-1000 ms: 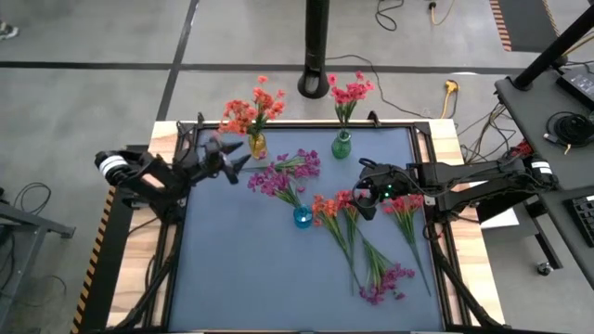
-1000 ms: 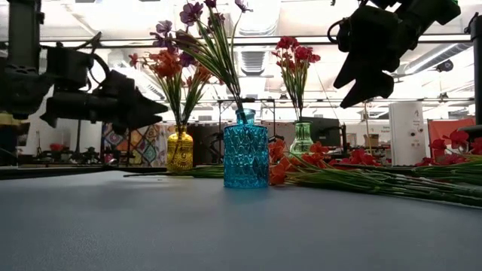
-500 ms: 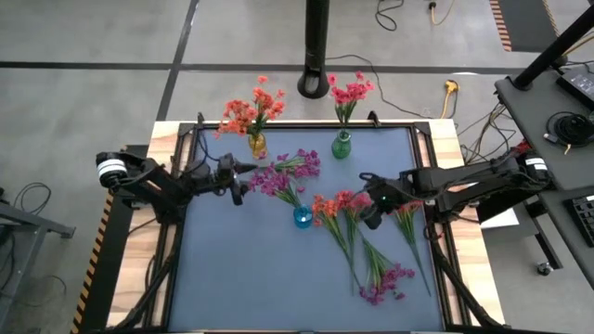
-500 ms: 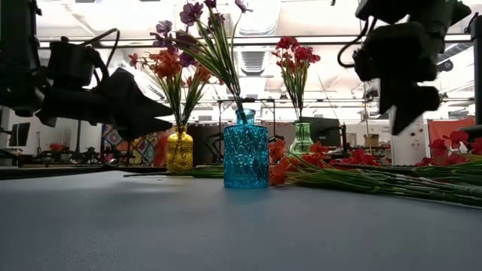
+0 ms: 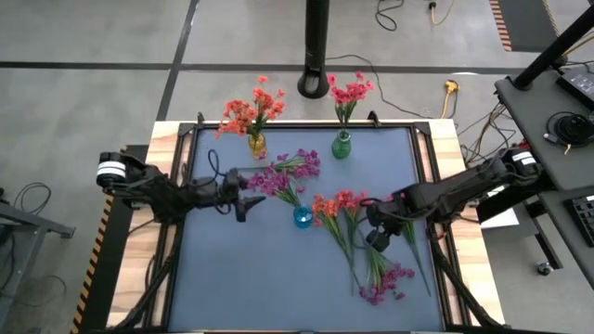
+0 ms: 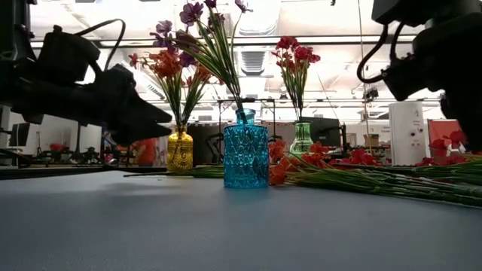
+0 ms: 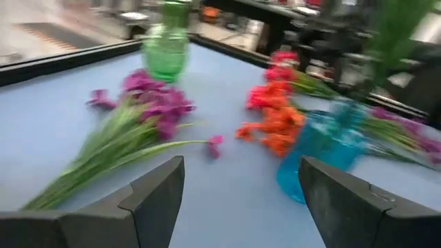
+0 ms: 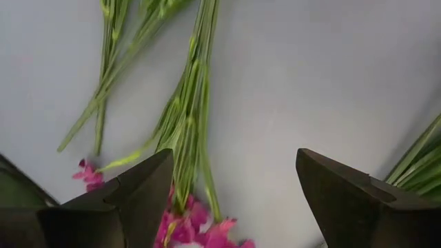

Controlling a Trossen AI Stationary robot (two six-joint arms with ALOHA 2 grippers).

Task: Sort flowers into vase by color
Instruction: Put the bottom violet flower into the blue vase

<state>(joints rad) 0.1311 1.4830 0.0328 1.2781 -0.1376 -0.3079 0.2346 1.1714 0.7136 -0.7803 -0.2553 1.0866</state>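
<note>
Right wrist view: right tool (image 8: 234, 200) gapes empty over thin-stemmed magenta flowers (image 8: 189, 227).

— Where does the left arm sit?

— It reaches in from the table's nine o'clock edge, stretched low toward three o'clock. The left gripper (image 5: 243, 203) ends left of the table's centre, its two dark fingers (image 7: 157, 195) spread wide apart with nothing between them. In the low view it hangs clear above the surface (image 6: 139, 113).

— And the right arm?

— It comes in from the three o'clock side, angled down toward seven o'clock. The right gripper (image 5: 375, 239) hangs right of centre, pointing down at the table, fingers (image 8: 143, 195) wide apart and empty.
</note>
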